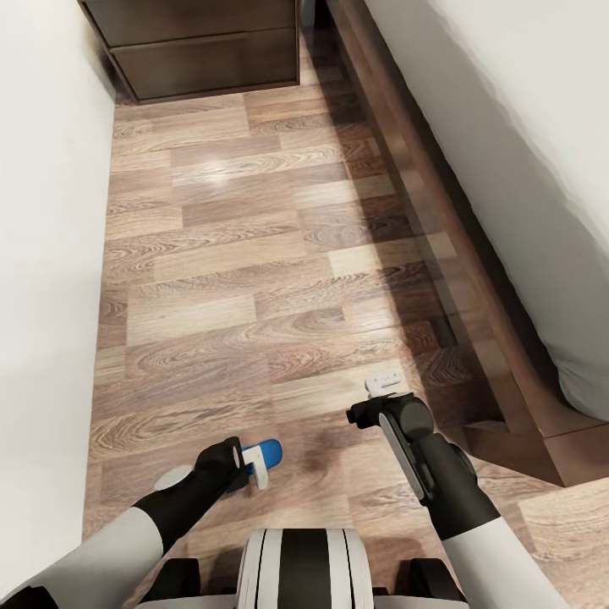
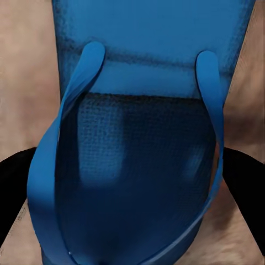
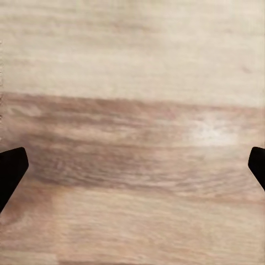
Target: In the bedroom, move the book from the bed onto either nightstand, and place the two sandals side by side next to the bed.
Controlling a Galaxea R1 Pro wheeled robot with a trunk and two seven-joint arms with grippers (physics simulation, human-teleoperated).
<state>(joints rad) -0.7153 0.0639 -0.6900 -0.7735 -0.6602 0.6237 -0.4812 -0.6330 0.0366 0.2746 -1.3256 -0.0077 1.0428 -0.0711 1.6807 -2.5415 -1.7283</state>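
The bed [image 1: 516,211] runs along the right side of the plank floor [image 1: 254,279], close beside the right gripper, and a nightstand [image 1: 203,46] stands beyond at the far end. Low by the robot's base, the left gripper [image 1: 254,465] clamps a blue sandal [image 1: 266,452]; the left wrist view reveals its straps [image 2: 58,143] and sole, long axis running along the fingers [image 2: 14,187]. The right gripper [image 3: 132,165] hangs spread, empty, over bare planks.
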